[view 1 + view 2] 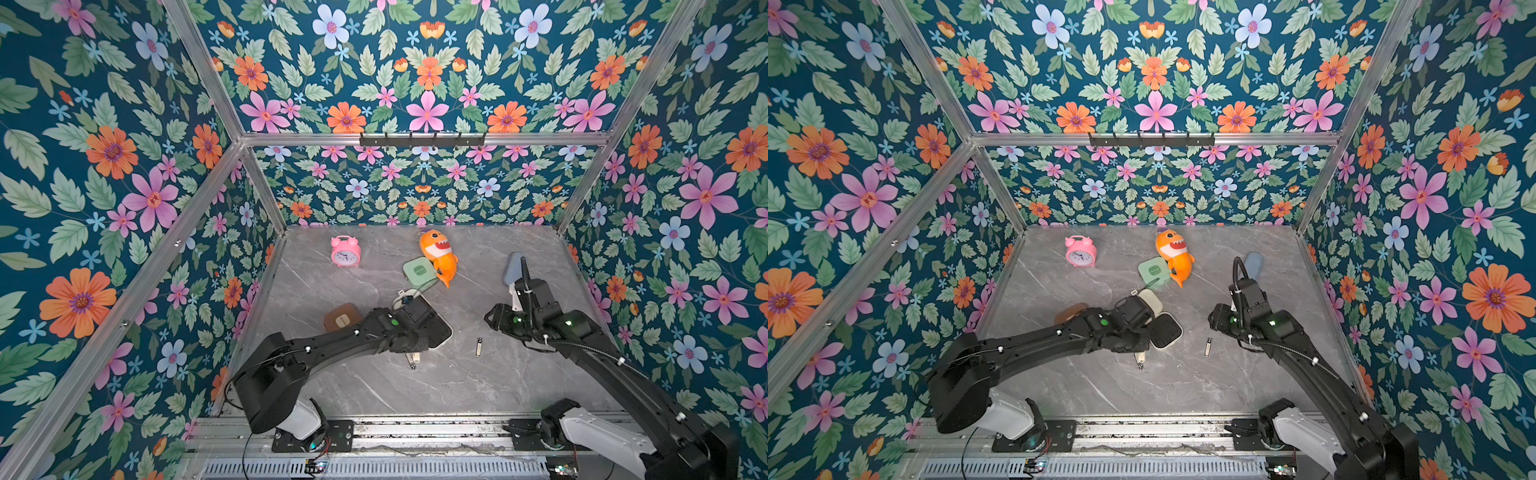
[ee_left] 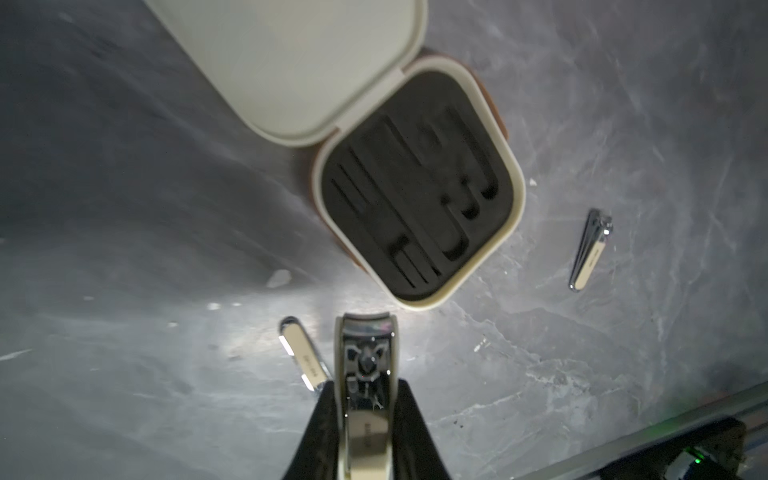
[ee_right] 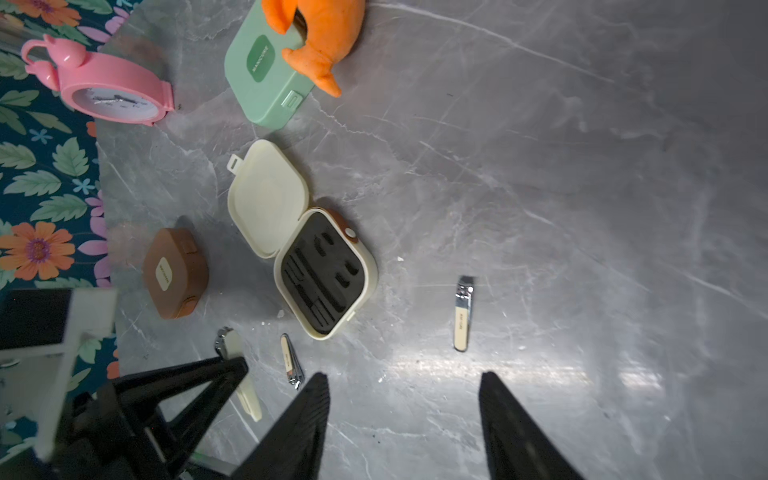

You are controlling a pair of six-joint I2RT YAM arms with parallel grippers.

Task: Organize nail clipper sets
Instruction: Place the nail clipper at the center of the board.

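Note:
The cream case point(image 3: 365, 266) lies open mid-table, lid point(image 3: 268, 199) flat, its black insert point(image 2: 415, 199) with nothing in the slots. My left gripper point(image 2: 365, 386) hovers just short of it, shut on a large cream-handled nail clipper point(image 2: 365, 353). A small clipper point(image 2: 305, 357) lies on the table beside that gripper. Another clipper point(image 3: 463, 313) lies alone, right of the case in both top views point(image 1: 479, 346). The brown case point(image 3: 174, 272) and the mint case point(image 3: 266, 79) are closed. My right gripper point(image 3: 403, 378) is open above bare table, near the lone clipper.
A pink alarm clock point(image 1: 345, 251) stands at the back left. An orange shark toy point(image 1: 440, 257) rests against the mint case. A blue-grey pouch point(image 1: 513, 268) lies behind my right arm. Floral walls close in three sides of the marble table point(image 1: 374, 386).

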